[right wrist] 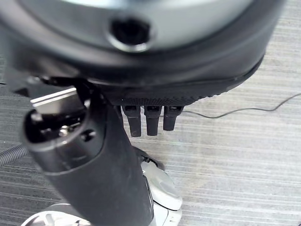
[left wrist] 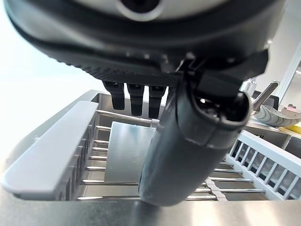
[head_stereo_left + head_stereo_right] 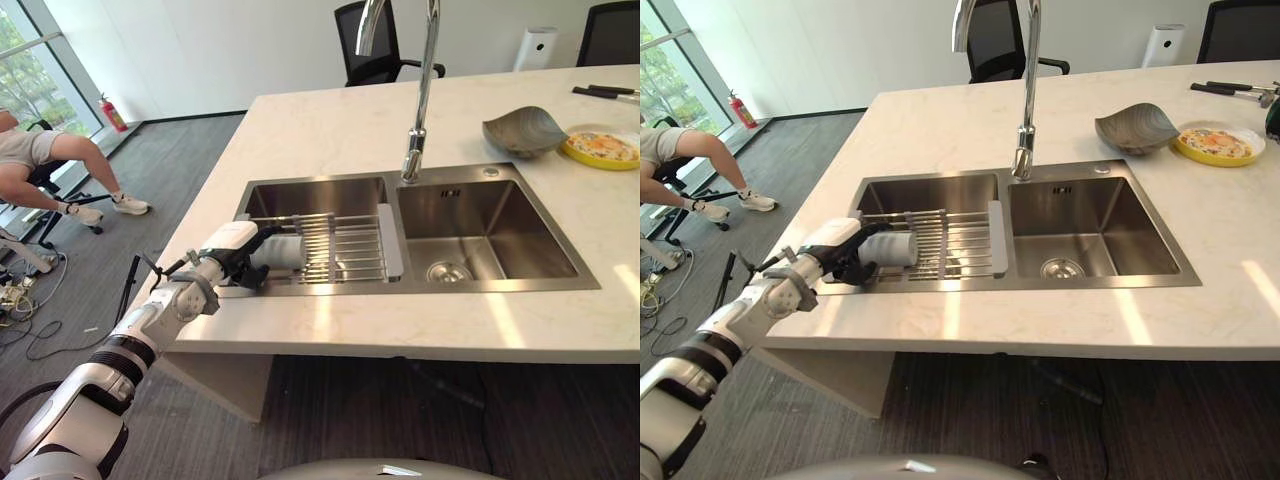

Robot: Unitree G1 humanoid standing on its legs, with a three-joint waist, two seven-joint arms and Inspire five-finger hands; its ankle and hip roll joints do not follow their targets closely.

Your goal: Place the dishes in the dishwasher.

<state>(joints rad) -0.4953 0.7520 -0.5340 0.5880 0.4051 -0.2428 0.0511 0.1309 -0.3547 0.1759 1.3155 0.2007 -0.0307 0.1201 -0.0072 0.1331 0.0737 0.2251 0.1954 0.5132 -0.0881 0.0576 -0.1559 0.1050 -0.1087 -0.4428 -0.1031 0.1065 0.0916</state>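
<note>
A grey cup (image 3: 287,250) lies on its side on the wire drying rack (image 3: 345,250) across the left basin of the steel sink (image 3: 500,285). My left hand (image 3: 235,255) rests at the rack's left end, right beside the cup. In the left wrist view its fingers (image 2: 136,99) hang straight above the cup (image 2: 129,153) and the thumb stretches alongside it, not curled round it. A grey bowl (image 3: 525,130) and a yellow plate (image 3: 600,148) sit on the counter at the far right. My right hand (image 1: 146,120) hangs open over the grey floor.
A tall faucet (image 3: 418,120) rises behind the sink's middle. The pale counter (image 3: 330,130) stretches far back. Dark utensils (image 3: 605,93) lie at the far right edge. Office chairs (image 3: 375,45) stand behind the counter. A person (image 3: 60,165) sits at the far left.
</note>
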